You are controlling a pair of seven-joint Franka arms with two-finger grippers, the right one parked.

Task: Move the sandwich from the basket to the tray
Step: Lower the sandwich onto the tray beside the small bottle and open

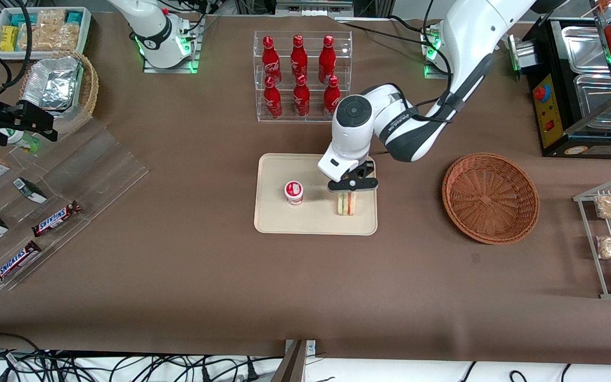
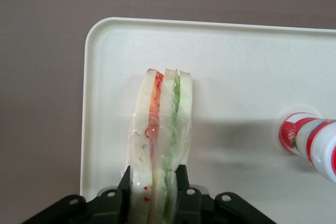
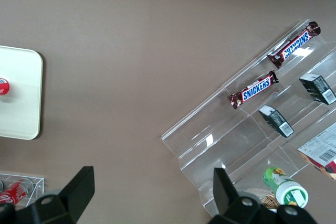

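Observation:
My left gripper point(image 1: 352, 187) hangs over the cream-beige tray point(image 1: 316, 223), at the end of it nearer the working arm. It is shut on the sandwich point(image 1: 346, 204), a wrapped wedge of white bread with green and pink-orange layers. In the left wrist view both black fingers point(image 2: 124, 182) press the sandwich point(image 2: 160, 124) from either side, with the tray point(image 2: 236, 77) right beneath it. Whether the sandwich touches the tray I cannot tell. The reddish-brown wicker basket point(image 1: 490, 197) sits empty toward the working arm's end of the table.
A small red-and-white cup point(image 1: 294, 192) stands on the tray beside the sandwich. An acrylic rack of red bottles point(image 1: 300, 74) stands farther from the front camera than the tray. Candy bars on clear sheets point(image 1: 56, 218) and a tan basket with foil containers point(image 1: 59, 87) lie toward the parked arm's end.

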